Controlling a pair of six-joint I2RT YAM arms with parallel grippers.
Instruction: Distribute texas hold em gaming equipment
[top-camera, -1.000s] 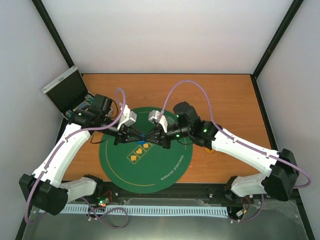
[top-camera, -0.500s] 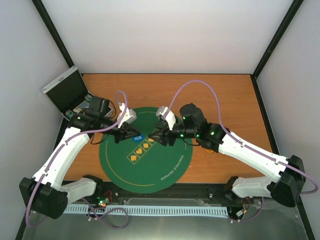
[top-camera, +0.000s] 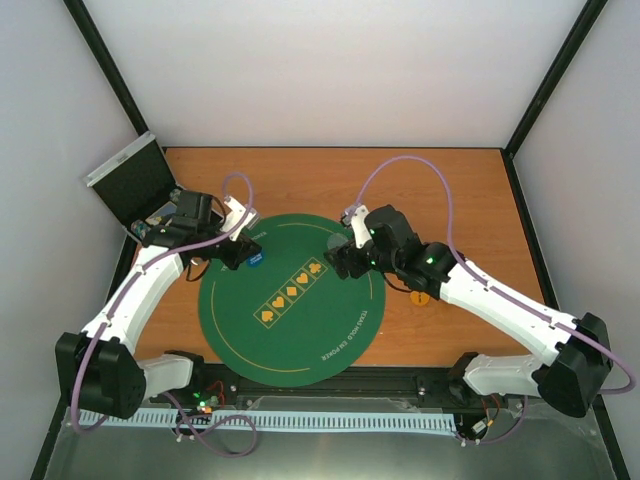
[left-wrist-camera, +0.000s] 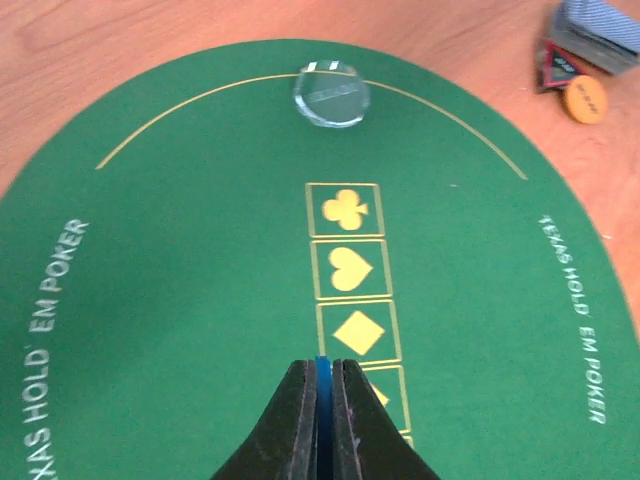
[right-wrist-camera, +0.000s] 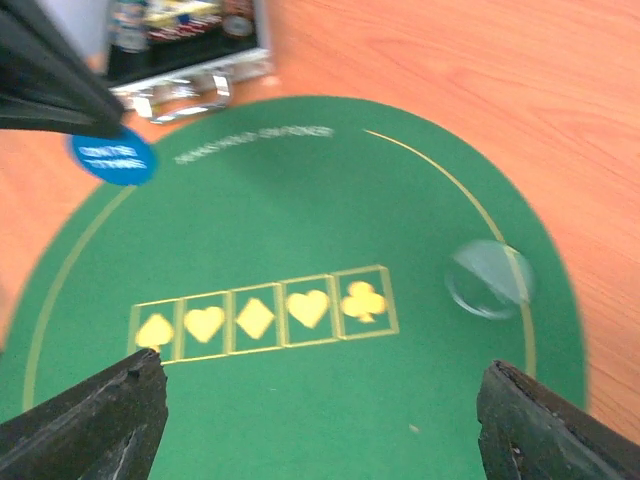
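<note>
Bright even light, right wrist view blurred

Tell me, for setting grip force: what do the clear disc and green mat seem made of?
Clear disc: probably glossy transparent plastic; the mat's green shows through and its rim glints. Green mat: likely matte felt or fabric; flat, shineless surface with printed gold markings, though no weave shows.

White arms (top-camera: 130, 300) (purple cables (top-camera: 400, 162)), black joints

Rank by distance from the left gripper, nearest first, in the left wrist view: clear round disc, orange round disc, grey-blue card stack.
1. Clear round disc, straight ahead on green felt mat.
2. Orange round disc, farther right.
3. Grey-blue card stack, far right corner.
</note>
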